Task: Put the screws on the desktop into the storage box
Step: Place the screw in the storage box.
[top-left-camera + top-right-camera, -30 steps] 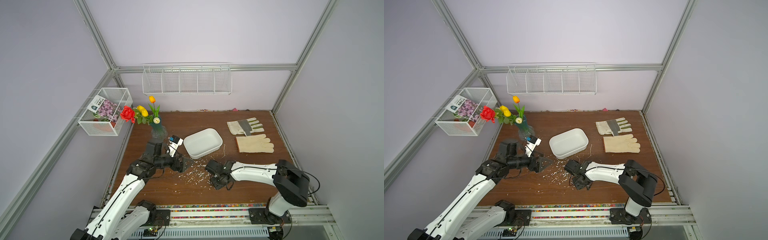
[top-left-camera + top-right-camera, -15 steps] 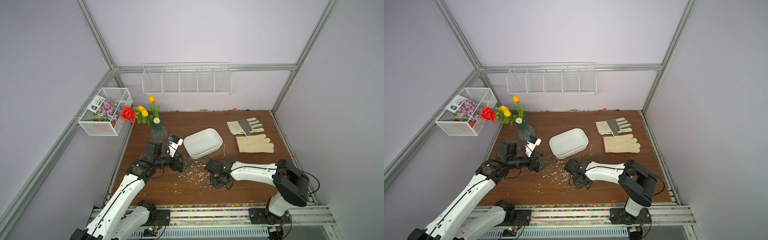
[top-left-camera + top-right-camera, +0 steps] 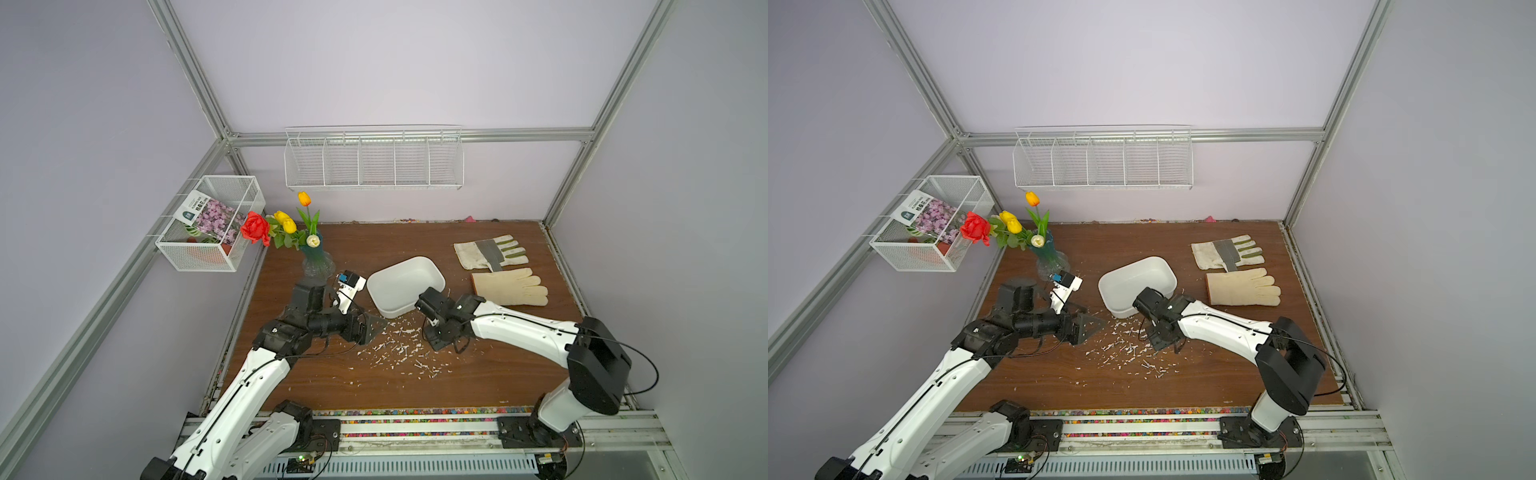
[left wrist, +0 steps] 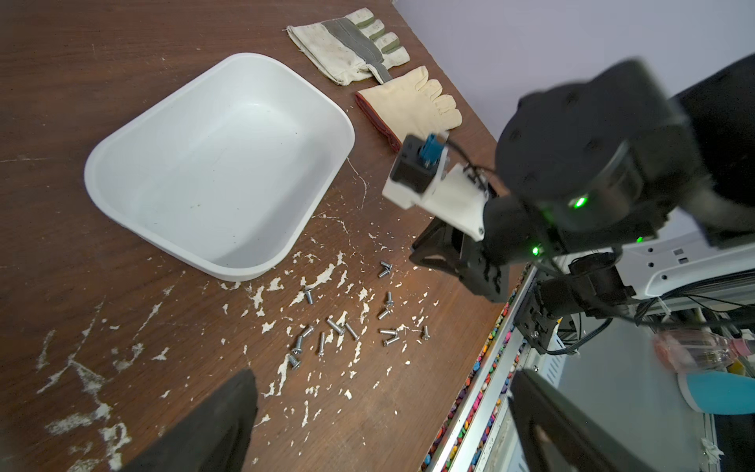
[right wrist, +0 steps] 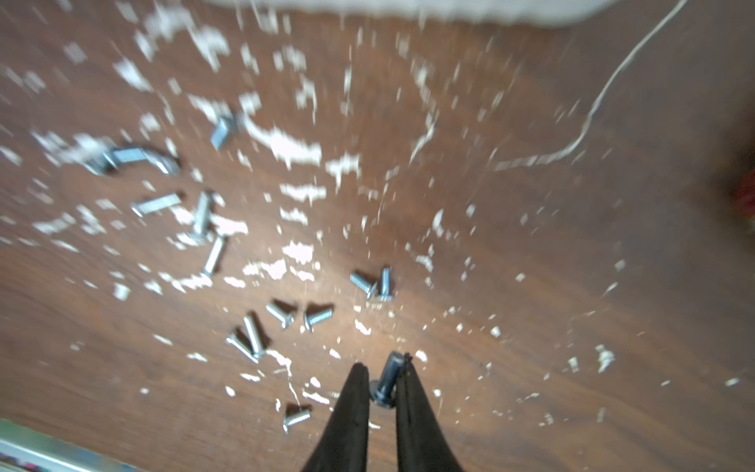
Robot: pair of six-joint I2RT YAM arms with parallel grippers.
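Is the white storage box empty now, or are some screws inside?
Empty. In the left wrist view the storage box shows only bare white floor; the screws lie outside it on the desktop.

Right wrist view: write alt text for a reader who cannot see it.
The right gripper, two black fingers, is shut on one small silvery screw, with the dark-brown desktop behind it. About a dozen more screws lie scattered on the board among white flecks; the picture is blurred, most toward its edges.
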